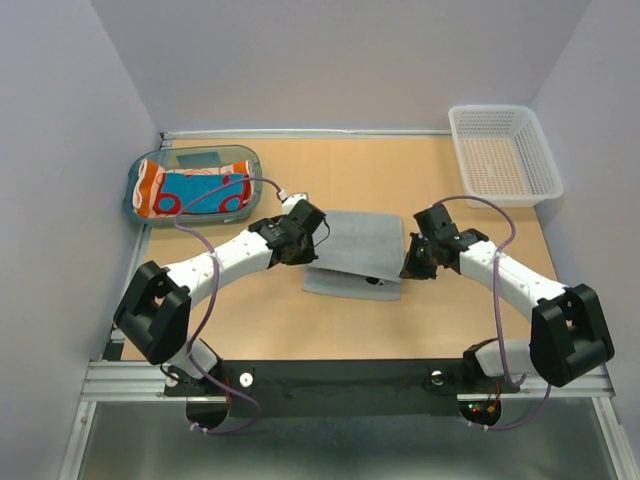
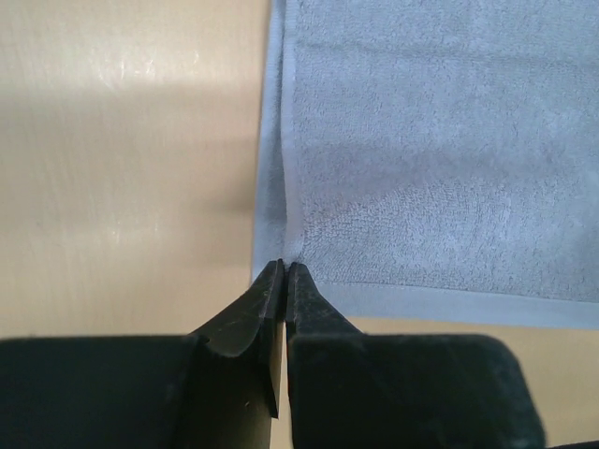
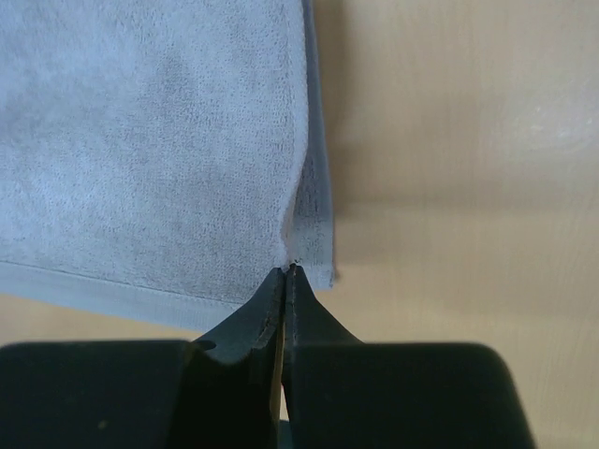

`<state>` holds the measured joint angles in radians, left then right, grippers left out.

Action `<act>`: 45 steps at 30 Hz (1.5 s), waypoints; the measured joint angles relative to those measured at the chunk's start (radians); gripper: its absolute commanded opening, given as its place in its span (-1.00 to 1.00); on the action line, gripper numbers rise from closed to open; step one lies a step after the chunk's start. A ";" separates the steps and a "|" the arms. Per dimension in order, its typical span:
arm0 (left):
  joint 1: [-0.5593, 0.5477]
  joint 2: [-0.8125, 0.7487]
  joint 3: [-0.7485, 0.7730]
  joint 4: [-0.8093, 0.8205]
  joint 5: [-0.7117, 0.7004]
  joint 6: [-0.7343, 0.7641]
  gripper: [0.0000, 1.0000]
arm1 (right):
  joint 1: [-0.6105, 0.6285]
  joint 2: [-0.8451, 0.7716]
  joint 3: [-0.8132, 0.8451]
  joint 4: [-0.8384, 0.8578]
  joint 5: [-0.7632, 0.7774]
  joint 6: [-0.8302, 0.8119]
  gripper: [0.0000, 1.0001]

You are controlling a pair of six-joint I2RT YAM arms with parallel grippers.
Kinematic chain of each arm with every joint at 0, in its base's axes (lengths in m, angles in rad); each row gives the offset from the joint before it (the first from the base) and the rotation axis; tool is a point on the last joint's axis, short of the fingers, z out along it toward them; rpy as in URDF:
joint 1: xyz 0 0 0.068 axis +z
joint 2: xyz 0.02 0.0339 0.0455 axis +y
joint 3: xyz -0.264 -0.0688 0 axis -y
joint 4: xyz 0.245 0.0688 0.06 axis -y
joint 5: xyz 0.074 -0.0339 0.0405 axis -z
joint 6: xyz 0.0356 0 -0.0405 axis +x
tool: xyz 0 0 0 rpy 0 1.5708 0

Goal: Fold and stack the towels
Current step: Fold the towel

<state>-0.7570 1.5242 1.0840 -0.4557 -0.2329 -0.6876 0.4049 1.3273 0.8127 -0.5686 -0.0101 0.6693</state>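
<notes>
A light grey towel (image 1: 358, 250) lies at the table's middle with its far half lifted and folded toward the near edge. My left gripper (image 1: 305, 243) is shut on the towel's left corner, seen in the left wrist view (image 2: 285, 267) against the towel (image 2: 440, 159). My right gripper (image 1: 410, 262) is shut on the right corner, seen in the right wrist view (image 3: 286, 273) against the towel (image 3: 150, 140). An orange towel (image 1: 152, 188) and a teal-blue one (image 1: 200, 192) with a red pattern lie in the teal tray (image 1: 190, 155) at the far left.
A white mesh basket (image 1: 503, 153) stands at the far right corner of the table. Purple cables loop over both arms. Grey walls close in the table on three sides.
</notes>
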 measured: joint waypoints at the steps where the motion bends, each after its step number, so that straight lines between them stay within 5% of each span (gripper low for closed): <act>1: 0.002 -0.016 -0.022 0.008 0.001 0.002 -1.00 | 0.000 0.000 0.000 -0.012 -0.022 0.000 -0.95; 8: 0.006 -0.029 -0.204 0.065 0.042 -0.002 -1.00 | 0.015 0.019 -0.030 -0.013 -0.106 0.001 -0.92; 17: 0.006 0.021 -0.245 0.140 0.087 -0.006 -1.00 | 0.031 0.068 -0.105 0.013 -0.134 0.010 -0.99; 32: 0.114 0.006 0.134 -0.019 0.026 0.108 -1.00 | 0.031 0.021 0.145 -0.063 -0.090 -0.018 -0.99; 45: 0.106 0.011 -0.224 0.084 0.153 0.101 -1.00 | 0.133 0.114 -0.018 -0.050 -0.154 0.023 -0.98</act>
<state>-0.6514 1.5356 0.8600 -0.3717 -0.0803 -0.5861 0.5381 1.4410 0.7948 -0.6182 -0.1646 0.6926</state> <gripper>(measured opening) 0.120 0.018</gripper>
